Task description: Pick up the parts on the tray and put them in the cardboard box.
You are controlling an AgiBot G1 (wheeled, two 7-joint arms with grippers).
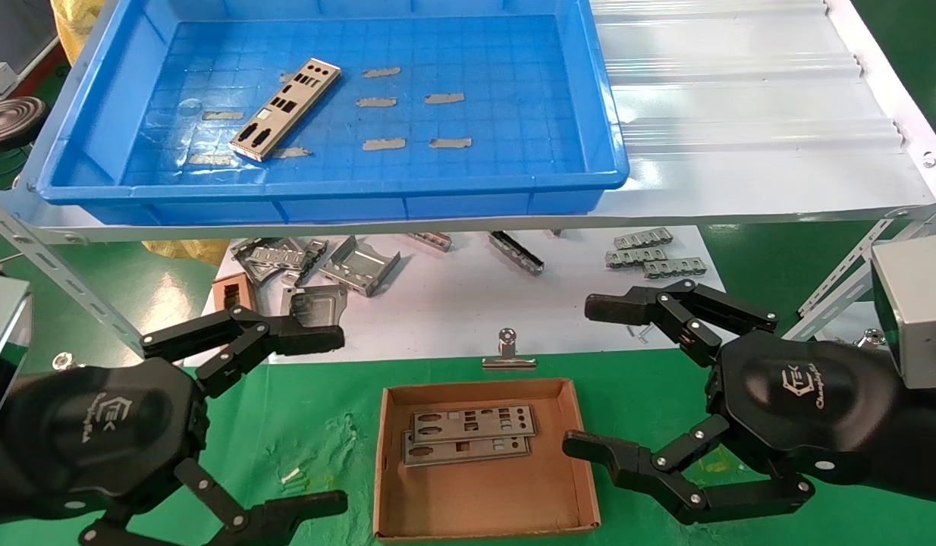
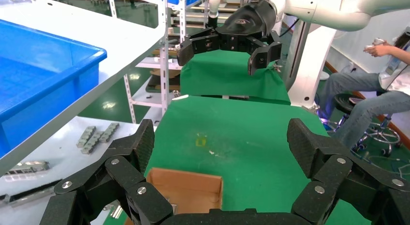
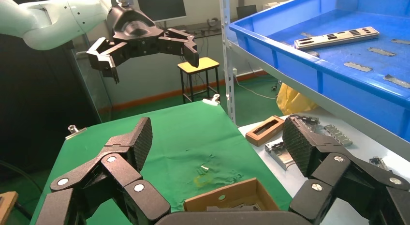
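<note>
Left claw hangs spread wide over the green cloth on the surface, empty, just left of the cardboard box; its lower finger is cut off by the head view's edge. Right claw mirrors it on the box's other side, fingers equally splayed and holding nothing. Both are black, jointed, with rough textured pads.

Inside the low-walled brown box lie two plates, thin silver metal punched with small rectangular and round holes, overlapping one another. From the wrist views only a corner of the box shows behind each claw's own linkage.

One more plate rests at a slant on the grid-patterned floor of the blue plastic tray, among several small grey strips. That tray sits on a white ridged sheet atop a shelf. Beneath it, partly hidden by the shelf edge, bent grey brackets lie in a jumble on white board.
</note>
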